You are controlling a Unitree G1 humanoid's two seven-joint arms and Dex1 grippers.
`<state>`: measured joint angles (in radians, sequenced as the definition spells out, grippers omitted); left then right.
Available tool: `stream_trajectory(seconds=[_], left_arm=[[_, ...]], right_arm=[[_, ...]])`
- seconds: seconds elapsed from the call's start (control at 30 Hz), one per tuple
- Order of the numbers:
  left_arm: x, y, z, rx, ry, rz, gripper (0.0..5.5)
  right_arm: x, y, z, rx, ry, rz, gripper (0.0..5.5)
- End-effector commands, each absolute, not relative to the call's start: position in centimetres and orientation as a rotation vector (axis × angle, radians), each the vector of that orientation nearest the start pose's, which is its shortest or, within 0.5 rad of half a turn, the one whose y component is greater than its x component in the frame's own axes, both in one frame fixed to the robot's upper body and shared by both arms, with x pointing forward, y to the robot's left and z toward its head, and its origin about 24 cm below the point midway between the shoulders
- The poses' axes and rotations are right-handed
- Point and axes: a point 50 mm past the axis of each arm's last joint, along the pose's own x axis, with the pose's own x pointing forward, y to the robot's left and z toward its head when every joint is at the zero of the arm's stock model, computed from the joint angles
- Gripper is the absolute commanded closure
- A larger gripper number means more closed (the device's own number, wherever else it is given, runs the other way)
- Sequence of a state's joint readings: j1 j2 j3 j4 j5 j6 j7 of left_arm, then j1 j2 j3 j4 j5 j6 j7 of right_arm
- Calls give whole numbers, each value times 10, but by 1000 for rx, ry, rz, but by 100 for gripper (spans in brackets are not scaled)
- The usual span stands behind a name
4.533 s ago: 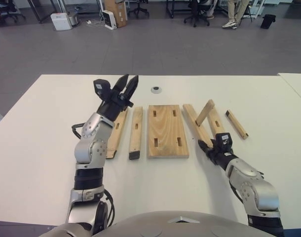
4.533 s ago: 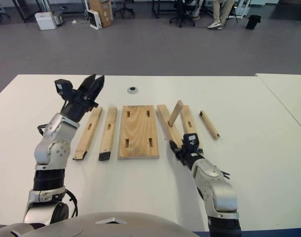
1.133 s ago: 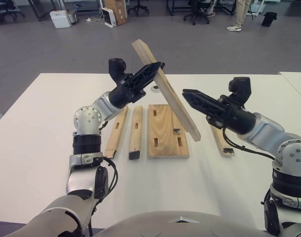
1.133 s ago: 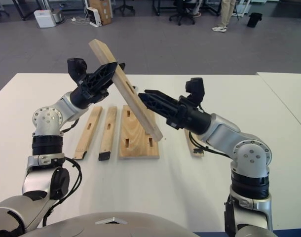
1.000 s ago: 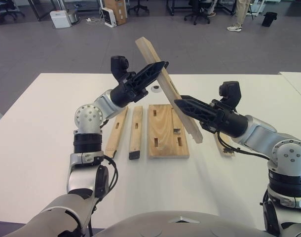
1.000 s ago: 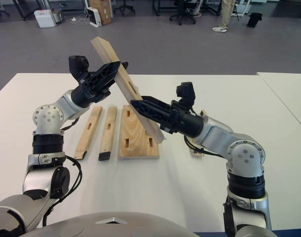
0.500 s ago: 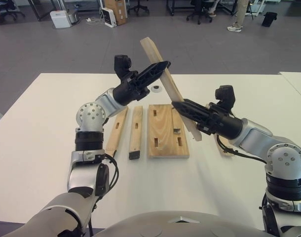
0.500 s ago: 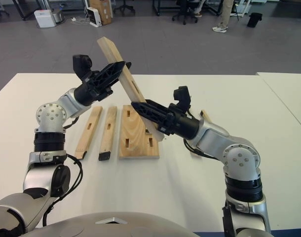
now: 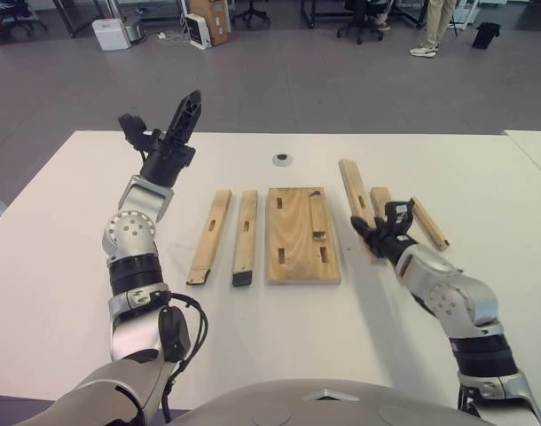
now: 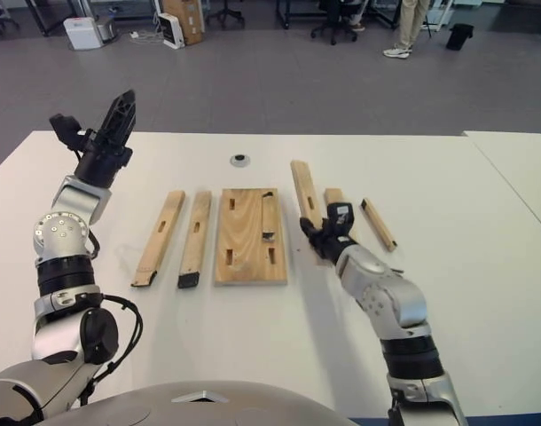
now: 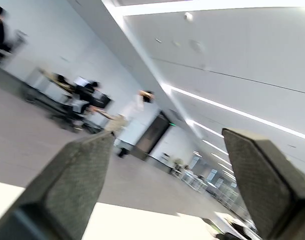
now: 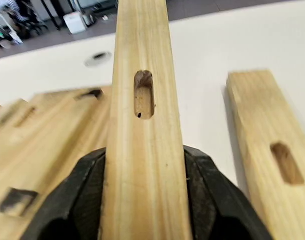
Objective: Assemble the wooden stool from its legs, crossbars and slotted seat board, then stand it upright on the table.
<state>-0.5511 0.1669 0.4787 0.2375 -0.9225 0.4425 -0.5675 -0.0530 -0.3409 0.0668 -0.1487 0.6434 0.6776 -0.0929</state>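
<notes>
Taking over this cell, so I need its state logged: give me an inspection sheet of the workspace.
Surface: white table, dry.
Job's things: seat board lying flat, short crossbar on it; outer leg and inner leg to its left; gripped leg, spare leg and thin crossbar to its right.
Clutter: round table fitting.
Grippers: left gripper raised, open, empty; right gripper closed on the gripped leg.
Cables: nothing seen on the table.
Surroundings: grey floor, office chairs behind.
</notes>
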Motion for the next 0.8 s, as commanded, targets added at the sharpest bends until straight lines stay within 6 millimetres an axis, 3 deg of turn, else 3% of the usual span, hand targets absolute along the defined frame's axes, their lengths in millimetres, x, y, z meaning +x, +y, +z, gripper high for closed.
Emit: stream_trajectory(seconds=[0.03,0.1,0.13,0.4,0.63,0.73,0.8], left_arm=[[329,208,145,-857,-336,-439,157],[329,202,143,-859,-337,-432,157],[328,200,142,-863,-339,-429,157],[320,191,137,-884,-347,-417,157],[313,188,130,-906,-347,-393,157],[313,187,130,-910,-350,-390,157],[314,185,130,-914,-350,-391,157]], right_arm=[[248,-163,13,213,606,96,345],[247,-164,7,191,632,92,345],[246,-165,6,178,640,97,307],[248,-171,22,119,602,77,166],[269,-154,91,-10,329,125,166],[272,-143,101,5,297,173,166],[273,-135,97,19,323,210,166]])
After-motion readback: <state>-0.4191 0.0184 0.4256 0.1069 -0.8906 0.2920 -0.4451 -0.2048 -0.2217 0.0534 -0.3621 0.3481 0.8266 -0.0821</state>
